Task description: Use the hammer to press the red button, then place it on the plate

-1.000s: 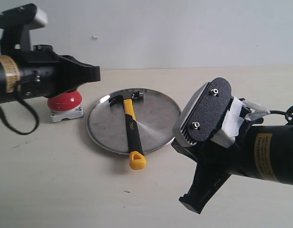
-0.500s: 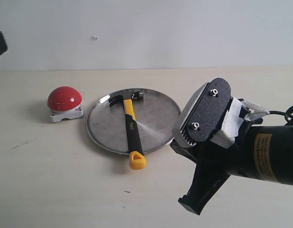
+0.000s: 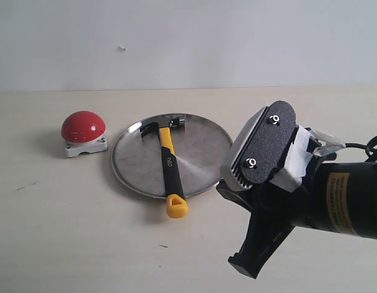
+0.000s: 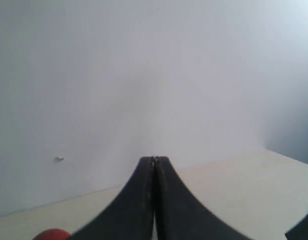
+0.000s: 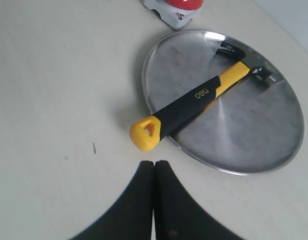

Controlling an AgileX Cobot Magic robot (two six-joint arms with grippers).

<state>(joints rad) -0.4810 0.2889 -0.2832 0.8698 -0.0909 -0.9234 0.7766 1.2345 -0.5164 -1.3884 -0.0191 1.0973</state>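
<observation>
The hammer [image 3: 170, 163] lies across the silver plate [image 3: 200, 149], dark head at the far rim, yellow looped end overhanging the near rim. The same hammer [image 5: 193, 102] and plate [image 5: 253, 135] show in the right wrist view. The red button [image 3: 82, 126] sits on its white base left of the plate; its base corner [image 5: 176, 15] and a red sliver [image 4: 51, 234] appear in the wrist views. My right gripper [image 5: 154, 163] is shut and empty, hovering short of the yellow loop; it shows low on the right [image 3: 248, 264]. My left gripper [image 4: 154, 159] is shut and empty, facing the wall.
A pale wooden table [image 3: 84, 232] carries everything, with a white wall [image 3: 237, 43] behind it. The right arm's dark body with its camera mount [image 3: 322, 189] fills the near right corner. A small dark speck [image 3: 162, 246] lies on the table near the hammer's loop.
The left arm, which stood over the button a second ago, has withdrawn out of the exterior view to the left. The right arm has barely moved. Hammer, plate and button have not moved.
</observation>
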